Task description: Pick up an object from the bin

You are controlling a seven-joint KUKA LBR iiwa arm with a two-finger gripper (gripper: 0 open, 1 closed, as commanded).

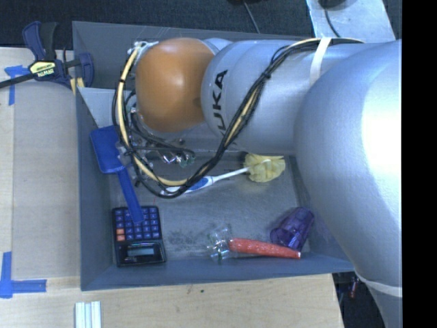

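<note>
In the upper left part of the grey bin point(92, 203), the arm's wrist hangs low under its orange cover point(171, 84), with looped cables point(126, 108) around it. The gripper point(151, 157) sits in the dark hardware beneath that cover. Whether it is released or clenched cannot be told, and no thing is seen in its grasp.

Candidate objects. Two things lie nearest the gripper. A blue spatula-like tool point(109, 152) has its flat blade just beside the gripper, toward the bin's left wall, and its handle runs down to a dark calculator with blue keys point(138, 234). A white-and-blue toothbrush point(218, 178) runs from under the cables toward a crumpled yellow lump point(265, 168). Along the near wall lie a red pen-like stick point(263, 249) with a clear piece at its end and a purple translucent piece point(293, 227), both well apart from the gripper.

Procedure. Which thing is targeted cannot be told. For a sound pick, centre on one object only and close across a narrow handle, not along it. Keep clear of the bin wall and descend vertically. Check that the cables do not snag the toothbrush, which passes just beneath them.

Markings. The arm casing bears the letters "UKA" point(220, 104), judged to be part of the maker's name, with the first letter hidden. The calculator's keys and display show nothing legible.
</note>
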